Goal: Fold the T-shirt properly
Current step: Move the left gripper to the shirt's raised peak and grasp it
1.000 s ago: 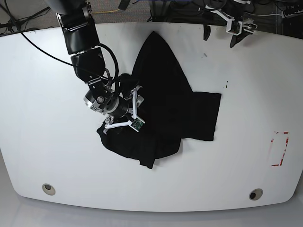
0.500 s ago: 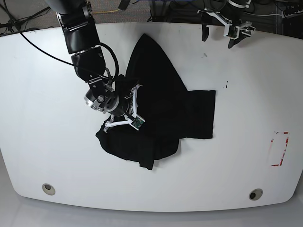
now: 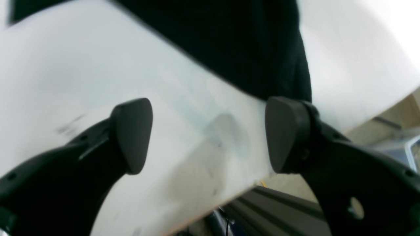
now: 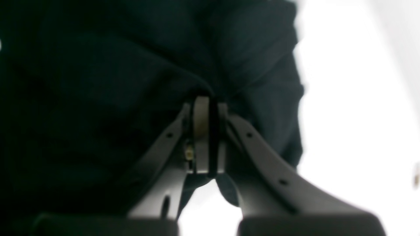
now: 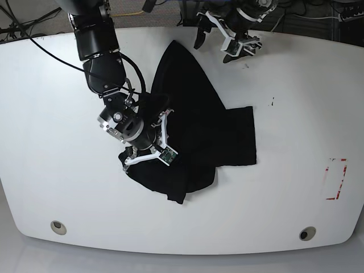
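Note:
The black T-shirt (image 5: 196, 108) lies crumpled in the middle of the white table (image 5: 296, 114); no print shows. My right gripper (image 5: 159, 144) is shut on a fold of it at the shirt's left side. In the right wrist view the shut fingers (image 4: 197, 114) pinch dark cloth (image 4: 98, 98). My left gripper (image 5: 214, 46) is open and empty, above the table's far edge, just right of the shirt's top tip. In the left wrist view its gripper (image 3: 208, 137) has its jaws wide apart over bare table, with the T-shirt (image 3: 229, 42) beyond them.
Red tape marks (image 5: 336, 179) sit near the table's right edge. Two round holes (image 5: 57, 227) (image 5: 307, 233) lie along the front edge. Cables and dark gear (image 5: 318, 11) run behind the table. The left wrist view shows the table's edge (image 3: 229, 196) below the fingers.
My left gripper has moved left along the far edge to beside the shirt's top tip. My right gripper has shifted slightly down and right with the cloth; the shirt's right flap slid slightly left.

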Tool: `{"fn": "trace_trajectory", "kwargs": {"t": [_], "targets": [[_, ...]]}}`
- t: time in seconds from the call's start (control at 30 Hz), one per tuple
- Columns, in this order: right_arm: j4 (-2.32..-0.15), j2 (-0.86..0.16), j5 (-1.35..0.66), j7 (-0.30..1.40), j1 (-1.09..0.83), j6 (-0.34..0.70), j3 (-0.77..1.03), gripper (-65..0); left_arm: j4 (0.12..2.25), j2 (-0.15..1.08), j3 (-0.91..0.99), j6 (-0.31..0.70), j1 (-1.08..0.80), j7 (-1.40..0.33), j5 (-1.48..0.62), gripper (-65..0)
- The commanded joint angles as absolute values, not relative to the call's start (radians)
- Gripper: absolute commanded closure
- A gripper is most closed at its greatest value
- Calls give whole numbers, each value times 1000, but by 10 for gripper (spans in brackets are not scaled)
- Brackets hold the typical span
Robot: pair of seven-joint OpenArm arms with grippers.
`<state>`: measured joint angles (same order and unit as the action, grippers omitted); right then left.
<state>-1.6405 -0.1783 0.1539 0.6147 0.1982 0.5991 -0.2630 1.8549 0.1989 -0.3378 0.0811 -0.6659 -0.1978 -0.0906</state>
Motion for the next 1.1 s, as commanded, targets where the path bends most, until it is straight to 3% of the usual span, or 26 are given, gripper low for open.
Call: {"fn": "trace_trajectory", "kwargs": {"t": [0.0, 0.3, 0.6, 0.9, 1.07], "targets": [[-1687, -182, 145, 602, 222, 590, -260, 0, 1857, 199, -366, 82, -631, -254, -99, -503], [-1744, -183, 147, 644, 217, 591, -260, 0, 1847, 203, -412, 104, -527, -374, -202, -501], [-1762, -183, 147, 644, 208, 591, -259, 0, 1788, 200, -417, 223, -424, -518, -257, -500], [-1762, -183, 147, 644, 202, 591, -259, 0, 1744, 203, -476, 243, -340, -556, -248, -500], [-1761, -179, 147, 644, 202, 591, -259, 0, 1715, 200, -570, 242, -302, -552, -108, -499]]}}
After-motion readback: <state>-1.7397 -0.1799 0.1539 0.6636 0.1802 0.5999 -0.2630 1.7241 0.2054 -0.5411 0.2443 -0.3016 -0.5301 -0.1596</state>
